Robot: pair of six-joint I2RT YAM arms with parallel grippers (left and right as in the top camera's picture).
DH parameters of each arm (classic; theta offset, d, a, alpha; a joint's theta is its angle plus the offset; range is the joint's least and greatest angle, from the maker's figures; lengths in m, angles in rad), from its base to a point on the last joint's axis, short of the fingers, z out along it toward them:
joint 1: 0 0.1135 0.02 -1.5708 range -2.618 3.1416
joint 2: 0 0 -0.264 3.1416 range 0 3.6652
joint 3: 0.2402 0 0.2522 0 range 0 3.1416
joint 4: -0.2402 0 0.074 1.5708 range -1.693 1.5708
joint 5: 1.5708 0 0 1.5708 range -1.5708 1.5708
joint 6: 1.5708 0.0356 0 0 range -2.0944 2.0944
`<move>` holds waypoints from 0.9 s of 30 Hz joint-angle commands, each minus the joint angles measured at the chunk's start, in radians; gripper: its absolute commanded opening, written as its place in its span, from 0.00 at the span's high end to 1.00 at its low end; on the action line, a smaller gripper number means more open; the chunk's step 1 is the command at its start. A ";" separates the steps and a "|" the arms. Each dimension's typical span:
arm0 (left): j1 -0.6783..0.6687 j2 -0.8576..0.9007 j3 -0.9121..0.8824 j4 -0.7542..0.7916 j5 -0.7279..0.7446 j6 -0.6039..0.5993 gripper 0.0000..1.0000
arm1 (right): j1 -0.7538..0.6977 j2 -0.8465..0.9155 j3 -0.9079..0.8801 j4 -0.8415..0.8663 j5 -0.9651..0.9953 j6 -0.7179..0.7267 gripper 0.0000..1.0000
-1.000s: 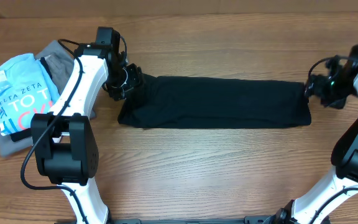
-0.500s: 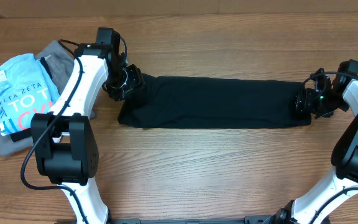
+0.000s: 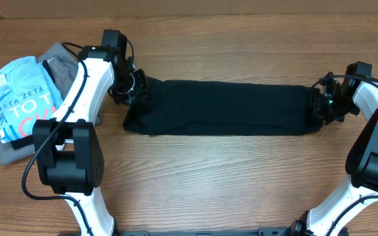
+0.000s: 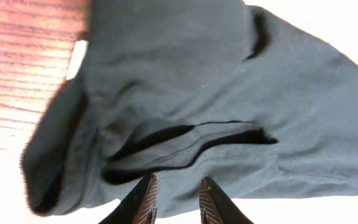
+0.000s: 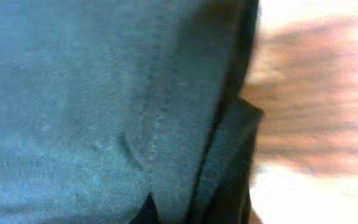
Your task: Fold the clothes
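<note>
Stretching from the near edge, the wooden table [image 3: 228, 177] carries the black T-shirt [image 3: 222, 108], folded into a long band across its middle. The left gripper [image 3: 131, 88] hovers over the band's left end, jaws narrowly apart. The right gripper [image 3: 319, 108] is clamped tight on the right end. At far left, a light blue lettered shirt [image 3: 18, 98] lies on a grey garment [image 3: 61, 65], which the left arm [image 3: 87, 72] partly crosses.

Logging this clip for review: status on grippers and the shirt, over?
Right gripper shut on right end of black T-shirt. Left gripper at left end, jaws narrow over fabric, gripping nothing. T-shirt lies as long flat strip. Light blue shirt far left, apart.
</note>
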 commanded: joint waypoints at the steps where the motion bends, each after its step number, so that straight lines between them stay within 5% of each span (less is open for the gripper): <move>1: 0.005 0.005 0.012 -0.019 -0.009 0.055 0.73 | -0.043 -0.003 0.098 -0.045 0.159 0.149 0.96; 8: 0.005 0.005 0.012 -0.055 -0.013 0.059 0.71 | -0.010 -0.032 0.288 -0.195 0.172 0.167 0.96; 27: 0.005 0.005 0.011 -0.059 -0.013 0.059 0.69 | 0.385 -0.024 0.265 -0.246 0.164 0.217 0.91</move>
